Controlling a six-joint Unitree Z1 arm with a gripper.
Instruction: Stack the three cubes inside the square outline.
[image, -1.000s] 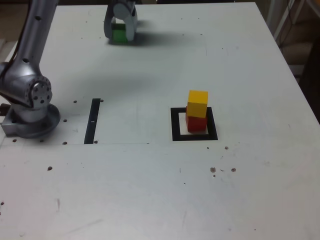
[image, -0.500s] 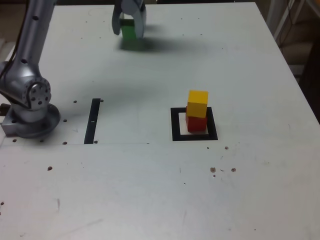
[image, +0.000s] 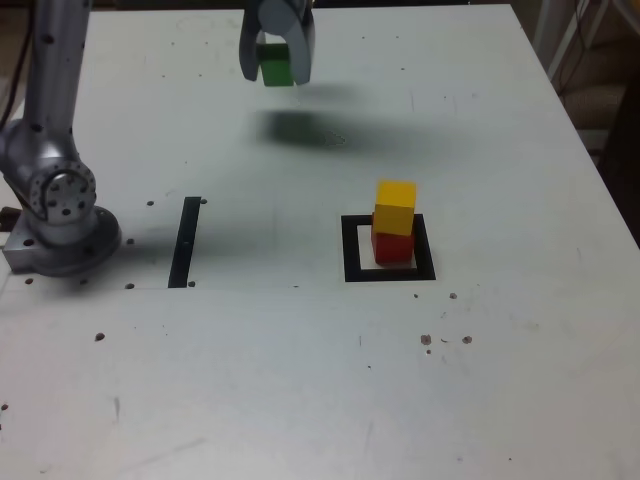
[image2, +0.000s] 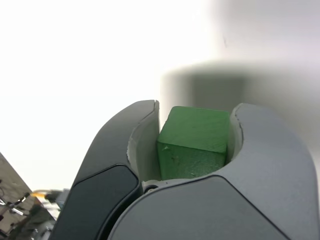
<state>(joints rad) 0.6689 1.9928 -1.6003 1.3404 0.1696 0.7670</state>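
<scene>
My gripper (image: 275, 62) hangs above the far part of the table, shut on the green cube (image: 274, 63), its shadow on the surface below. In the wrist view the green cube (image2: 194, 142) fills the gap between the two grey fingers (image2: 125, 140), held clear of the table. Down toward the exterior view's right, the yellow cube (image: 395, 207) sits on the red cube (image: 393, 248), both inside the square outline (image: 388, 248). The stack stands toward the outline's right side.
The arm's grey base (image: 60, 215) stands at the exterior view's left. A thin black strip (image: 185, 241) lies between the base and the outline. The white table (image: 300, 380) has small dark specks near its front.
The gripper has lifted the green cube off the table and carried it toward the exterior view's right. The yellow and red stack has not moved.
</scene>
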